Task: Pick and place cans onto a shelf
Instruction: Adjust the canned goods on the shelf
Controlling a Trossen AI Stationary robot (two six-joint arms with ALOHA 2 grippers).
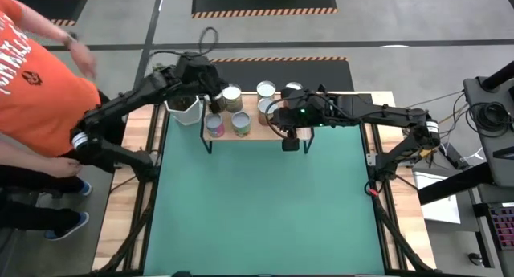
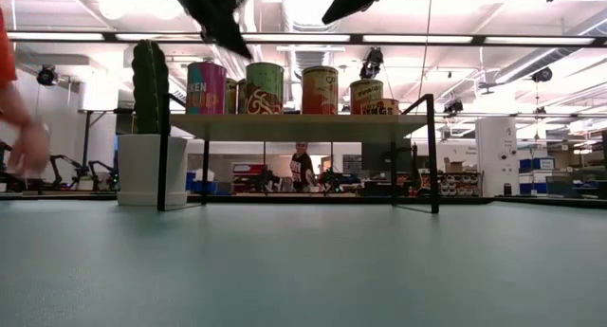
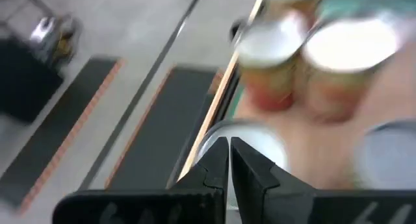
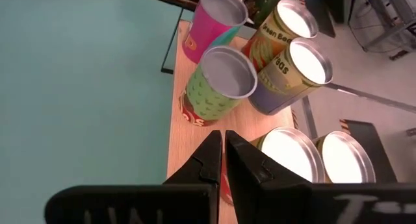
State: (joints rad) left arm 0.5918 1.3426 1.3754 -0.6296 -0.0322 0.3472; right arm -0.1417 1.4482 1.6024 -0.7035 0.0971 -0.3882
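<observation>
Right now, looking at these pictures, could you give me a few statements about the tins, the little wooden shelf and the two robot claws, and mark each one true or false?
1. The coloured tins with shiny silver tops stand on the low light-wood shelf on black legs. True.
2. The right gripper is clamped on a tin. False: it is shut on nothing, above the shelf.
3. The left gripper is shut. True.
4. The green cactus in a white pot stands in the middle of the green mat. False: it stands beside the shelf's end, near the left arm.
5. A tin lies on the green mat. False: none shows there.
</observation>
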